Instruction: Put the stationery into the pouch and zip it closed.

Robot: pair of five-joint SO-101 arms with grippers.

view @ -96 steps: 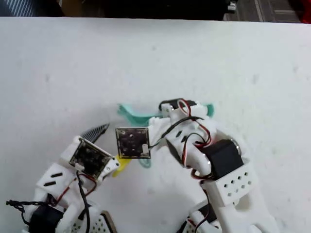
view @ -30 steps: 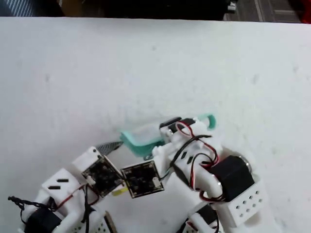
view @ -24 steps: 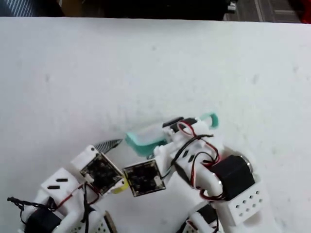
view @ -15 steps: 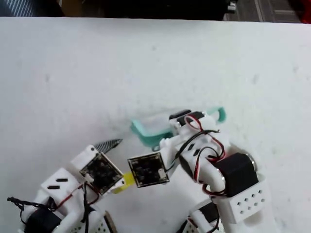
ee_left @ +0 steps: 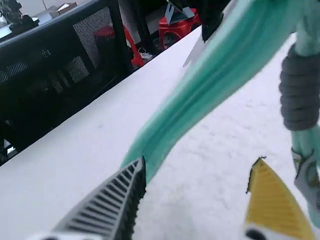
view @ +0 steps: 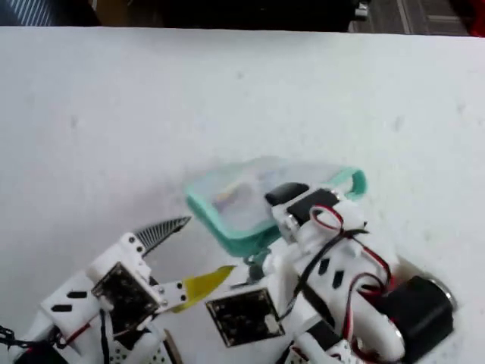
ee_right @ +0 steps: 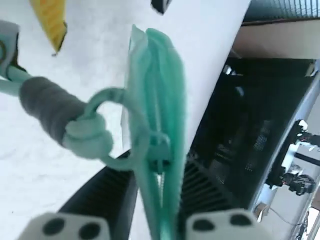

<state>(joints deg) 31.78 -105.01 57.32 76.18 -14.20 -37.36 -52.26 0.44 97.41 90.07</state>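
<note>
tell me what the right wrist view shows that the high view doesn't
Right wrist view: the pouch edge-on, clamped between the right claw's dark fingers, and a cord loop with a grey sleeve. High view: the pouch's clear flat side with blurred shapes inside, and the right arm's wired body. Both: the teal pouch, the white table and the left claw's yellow finger.

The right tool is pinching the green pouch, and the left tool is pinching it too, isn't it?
Not quite. The right tool is pinching the green pouch, but the left tool is not: the left wrist view shows it open, its two fingers spread apart and closed on nothing.
</note>
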